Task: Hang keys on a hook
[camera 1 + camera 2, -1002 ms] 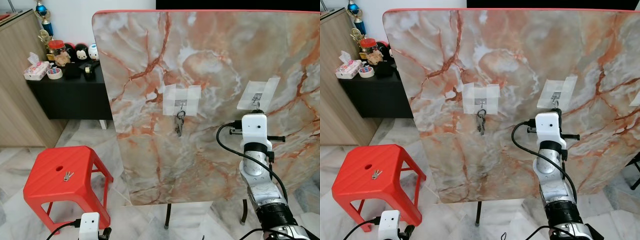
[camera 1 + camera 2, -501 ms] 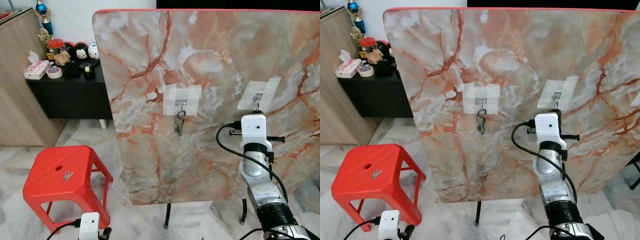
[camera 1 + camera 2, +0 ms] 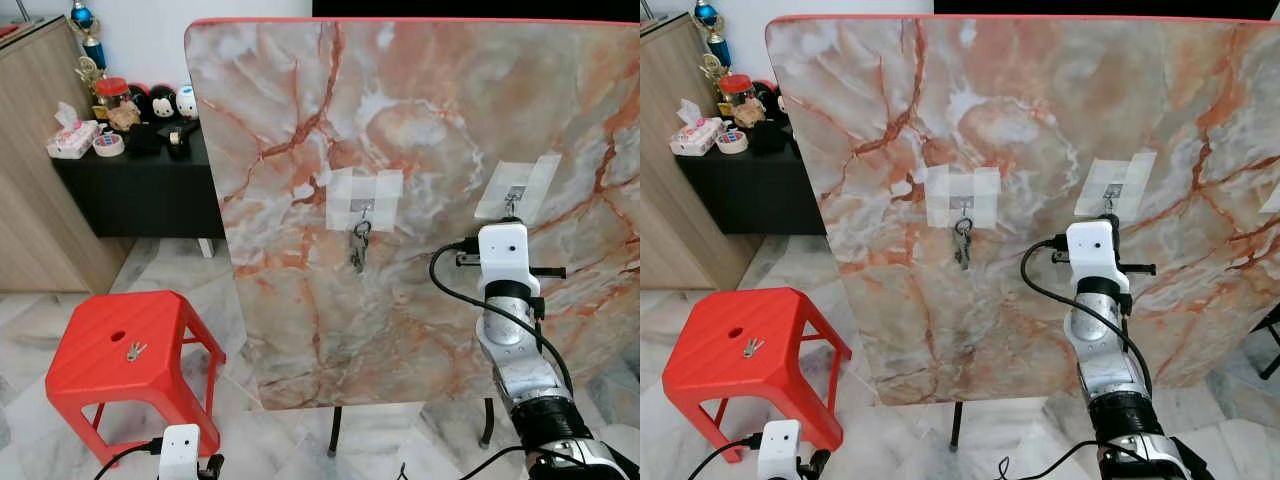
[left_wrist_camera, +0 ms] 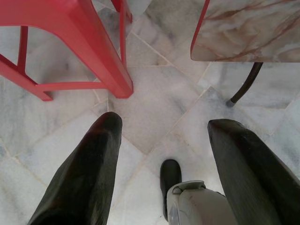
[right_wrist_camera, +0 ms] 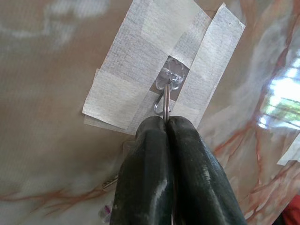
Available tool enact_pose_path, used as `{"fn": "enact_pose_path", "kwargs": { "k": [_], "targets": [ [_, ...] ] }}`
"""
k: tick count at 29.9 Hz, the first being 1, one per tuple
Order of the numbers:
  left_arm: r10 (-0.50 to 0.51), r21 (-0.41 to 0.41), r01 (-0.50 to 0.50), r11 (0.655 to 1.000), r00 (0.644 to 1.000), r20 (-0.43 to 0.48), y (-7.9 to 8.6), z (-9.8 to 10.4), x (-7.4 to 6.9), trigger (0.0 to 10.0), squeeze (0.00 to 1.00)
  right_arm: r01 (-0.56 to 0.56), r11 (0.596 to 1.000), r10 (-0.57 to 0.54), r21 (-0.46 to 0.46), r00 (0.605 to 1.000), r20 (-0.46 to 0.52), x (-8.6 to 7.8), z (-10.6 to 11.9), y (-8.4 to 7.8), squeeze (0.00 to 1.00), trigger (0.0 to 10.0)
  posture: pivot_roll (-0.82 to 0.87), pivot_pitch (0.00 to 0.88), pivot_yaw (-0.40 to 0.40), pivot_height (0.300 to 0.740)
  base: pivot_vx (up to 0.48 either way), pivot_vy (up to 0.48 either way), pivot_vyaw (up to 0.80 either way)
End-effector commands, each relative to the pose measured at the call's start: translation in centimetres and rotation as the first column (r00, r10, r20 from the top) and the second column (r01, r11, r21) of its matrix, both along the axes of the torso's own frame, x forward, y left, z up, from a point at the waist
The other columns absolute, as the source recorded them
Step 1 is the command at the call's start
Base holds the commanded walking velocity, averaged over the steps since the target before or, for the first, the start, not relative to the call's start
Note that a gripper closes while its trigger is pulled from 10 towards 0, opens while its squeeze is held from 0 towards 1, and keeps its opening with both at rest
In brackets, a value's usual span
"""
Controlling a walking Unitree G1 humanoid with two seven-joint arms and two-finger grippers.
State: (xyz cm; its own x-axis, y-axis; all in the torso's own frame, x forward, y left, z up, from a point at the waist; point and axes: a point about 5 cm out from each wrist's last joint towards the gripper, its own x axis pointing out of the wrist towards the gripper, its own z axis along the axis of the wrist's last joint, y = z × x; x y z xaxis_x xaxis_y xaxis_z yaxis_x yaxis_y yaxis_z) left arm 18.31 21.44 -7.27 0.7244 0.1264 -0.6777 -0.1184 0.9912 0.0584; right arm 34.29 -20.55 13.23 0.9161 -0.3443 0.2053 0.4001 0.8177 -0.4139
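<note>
Right gripper (image 5: 167,123) with 2 black fingers pinched on thin silver key ring (image 5: 165,104), ring at taped clear hook (image 5: 170,78) directly ahead, on upright marble-patterned board (image 3: 420,130), left gripper (image 4: 164,145) spread, low beside red plastic stool (image 3: 120,350).

No text, label, brand, number or sign can be read in these pictures. The jar and the small boxes on the black side table (image 3: 140,175) are too small and too blurred to read any print.
</note>
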Motion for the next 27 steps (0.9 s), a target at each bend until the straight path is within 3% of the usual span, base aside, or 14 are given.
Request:
{"fn": "enact_pose_path", "kwargs": {
  "k": [1, 26, 27],
  "targets": [
    [0.005, 0.0, -0.005, 1.0, 1.0, -0.008, -0.04, -0.14, -0.25, 10.0, 0.0, 0.002, 1.0, -0.002, -0.004, 1.0, 0.018, 0.36, 0.68, -0.22, 0.0, 10.0, 0.06, 0.0, -0.051, 0.74, 0.0, 0.0, 0.0],
    [0.008, -0.001, -0.008, 1.0, 1.0, -0.008, -0.02, -0.15, -0.27, 10.0, 0.0, -0.037, 0.999, 0.038, 0.023, 0.999, -0.037, 0.54, -0.2, 0.14, 0.0, 10.0, 0.06, 0.0, -0.051, 0.74, 0.0, 0.0, 0.0],
    [0.008, -0.001, -0.008, 1.0, 1.0, -0.009, -0.04, -0.16, -0.27, 10.0, 0.0, -0.038, 0.999, 0.039, 0.026, 0.999, -0.037, 0.54, -0.21, 0.12, 0.36, 10.0, 0.06, 0.0, -0.051, 0.74, 0.0, 0.0, 0.0]
  ]
}}
